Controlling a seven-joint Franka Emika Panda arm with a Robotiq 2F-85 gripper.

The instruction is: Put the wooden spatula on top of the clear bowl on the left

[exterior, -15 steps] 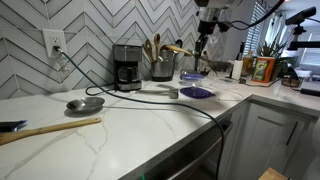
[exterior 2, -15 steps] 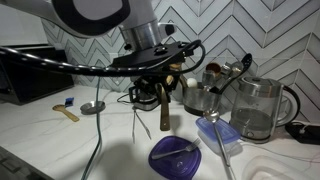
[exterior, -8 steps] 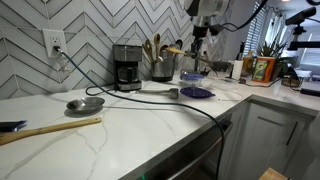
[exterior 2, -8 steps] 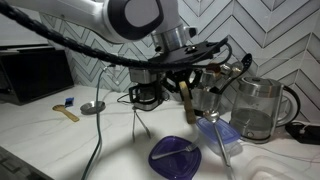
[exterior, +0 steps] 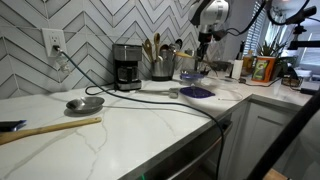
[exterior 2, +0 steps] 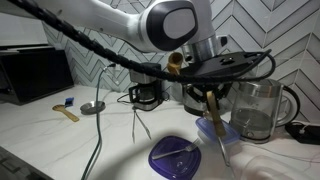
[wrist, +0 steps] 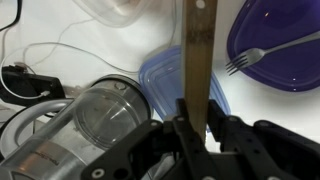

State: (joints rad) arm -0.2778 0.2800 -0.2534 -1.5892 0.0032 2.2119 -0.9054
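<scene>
My gripper (wrist: 196, 128) is shut on the wooden spatula (wrist: 200, 45), which is held roughly level. In the wrist view the spatula's free end lies over the far edge of the clear bluish bowl (wrist: 160, 85). In both exterior views the gripper (exterior 2: 212, 97) (exterior: 206, 38) holds the spatula (exterior 2: 216, 120) (exterior: 203, 56) in the air above the clear bowl (exterior 2: 224, 137) (exterior: 190, 75). The spatula does not touch the bowl.
A purple plate (wrist: 280, 40) with a fork (wrist: 262, 53) lies beside the bowl, also seen in an exterior view (exterior 2: 176, 158). A glass kettle (exterior 2: 256, 110), a coffee maker (exterior: 127, 66), a utensil holder (exterior: 160, 63), a metal bowl (exterior: 85, 104), a long pale stick (exterior: 50, 128) and cables sit on the counter.
My gripper has carried the spatula sideways, away from above the purple plate to above the clear bowl near the kettle. It has stayed shut on the spatula.
</scene>
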